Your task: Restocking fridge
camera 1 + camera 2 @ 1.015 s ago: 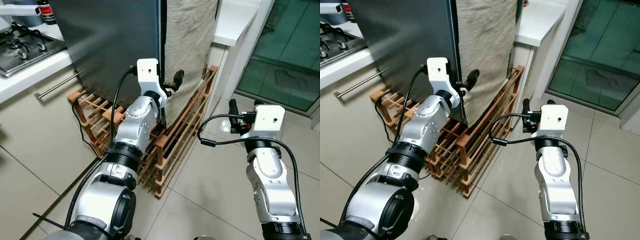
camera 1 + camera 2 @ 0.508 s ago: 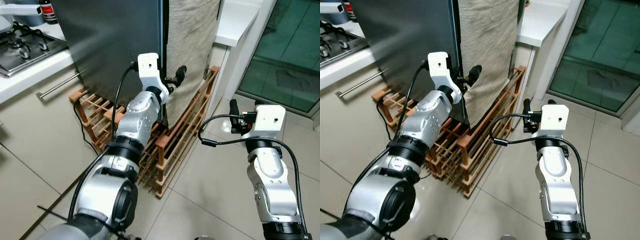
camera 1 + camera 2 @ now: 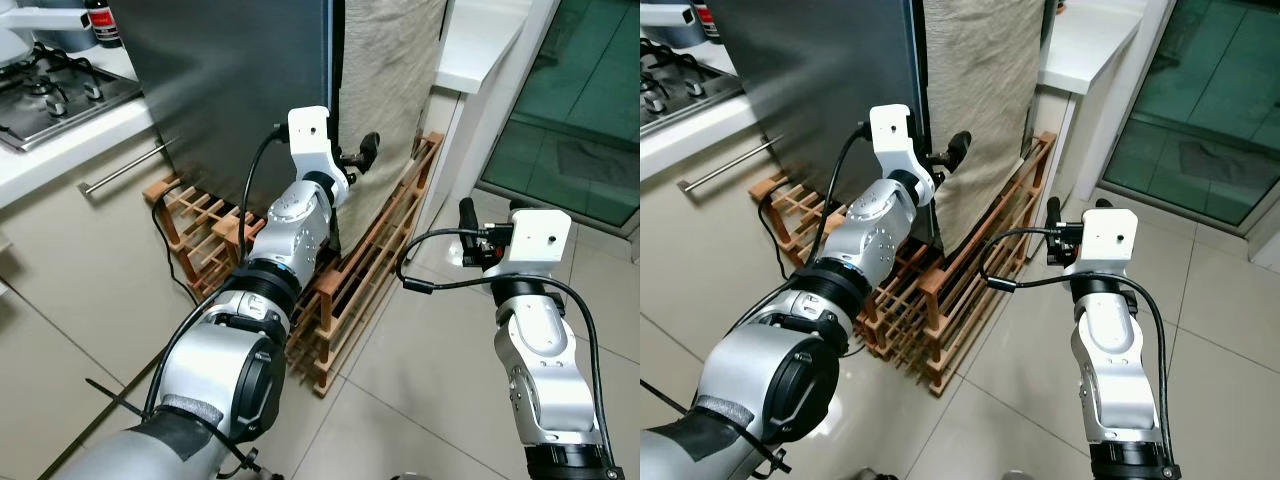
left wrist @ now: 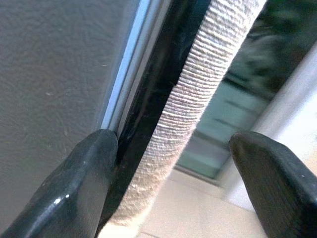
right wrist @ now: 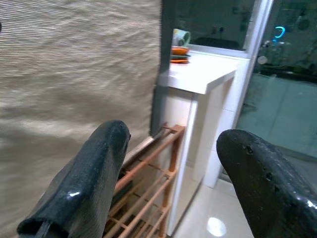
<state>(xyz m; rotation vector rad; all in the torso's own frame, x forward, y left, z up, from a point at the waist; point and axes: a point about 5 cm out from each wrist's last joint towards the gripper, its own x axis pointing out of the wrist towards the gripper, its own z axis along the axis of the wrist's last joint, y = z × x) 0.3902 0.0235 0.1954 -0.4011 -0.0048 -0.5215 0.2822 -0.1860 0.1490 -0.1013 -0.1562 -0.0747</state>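
Note:
The fridge's dark grey door (image 3: 240, 80) stands shut, and a beige woven cloth (image 3: 390, 90) hangs over the fridge's side. My left gripper (image 3: 352, 158) is open at the door's right edge. In the left wrist view, one finger (image 4: 84, 188) rests against the black seam (image 4: 148, 114) between door and cloth, and the other finger (image 4: 272, 178) stands out past the cloth. My right gripper (image 3: 490, 212) hangs open in the air to the right, holding nothing and pointing towards the cloth and the rack (image 5: 158, 163).
A wooden slatted rack (image 3: 350, 270) stands on the floor under the fridge. A stove (image 3: 50, 90) and a drawer handle (image 3: 120, 170) are at the left. At the right are a white counter (image 3: 480, 40) and a glass door (image 3: 580, 100). Tiled floor (image 3: 420, 390) lies between my arms.
My left arm has moved a little, bringing its gripper closer to the door's edge. The view has shifted a little. The right arm has stayed put.

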